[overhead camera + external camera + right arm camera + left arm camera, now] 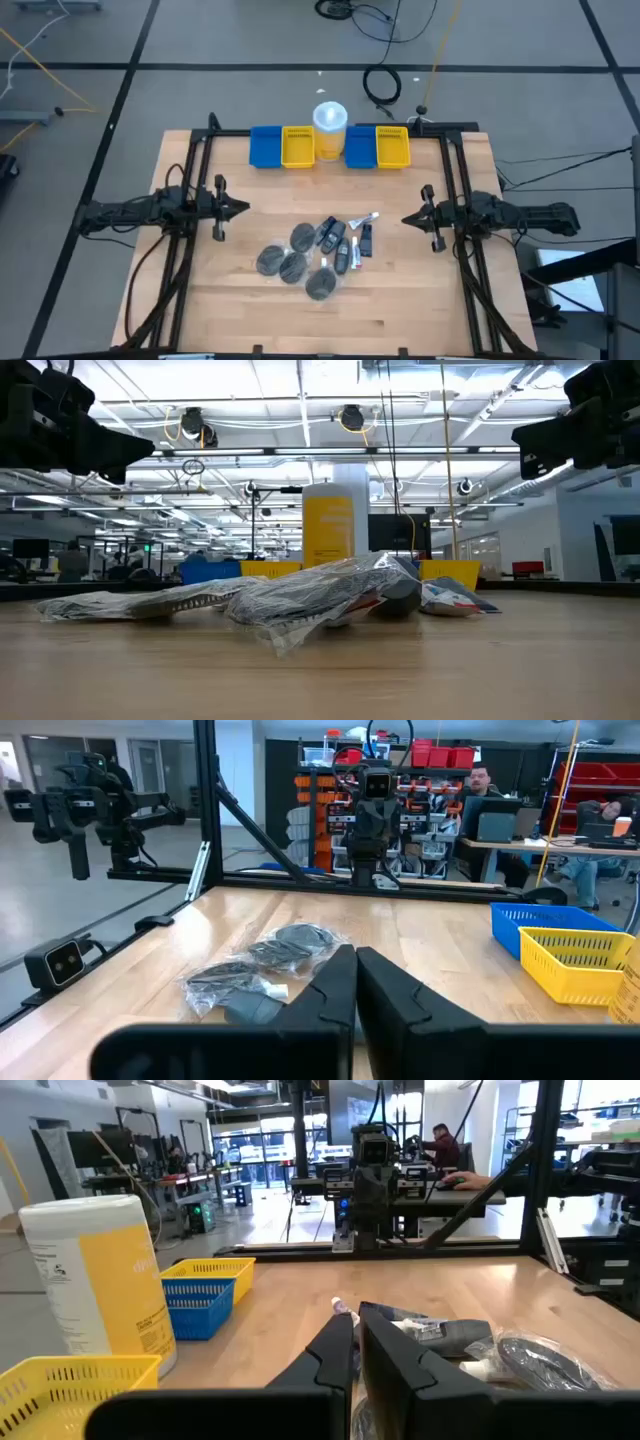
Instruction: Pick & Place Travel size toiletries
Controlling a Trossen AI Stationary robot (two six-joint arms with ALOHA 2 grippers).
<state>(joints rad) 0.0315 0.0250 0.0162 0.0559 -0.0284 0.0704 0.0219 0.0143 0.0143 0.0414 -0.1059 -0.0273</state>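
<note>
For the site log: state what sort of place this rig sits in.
Probably an open robotics lab or workshop. A wooden table in a black frame stands on a bare floor; beyond it are more robot arms, red parts bins on shelving, and people at computer desks.

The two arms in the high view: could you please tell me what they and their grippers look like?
Both arms are dark, nearly black, slim and jointed, with dark cables trailing from their bases. The left gripper and the right gripper each end in two dark pointed fingers; in the wrist views the fingers are matte black wedges. No markings are legible.
</note>
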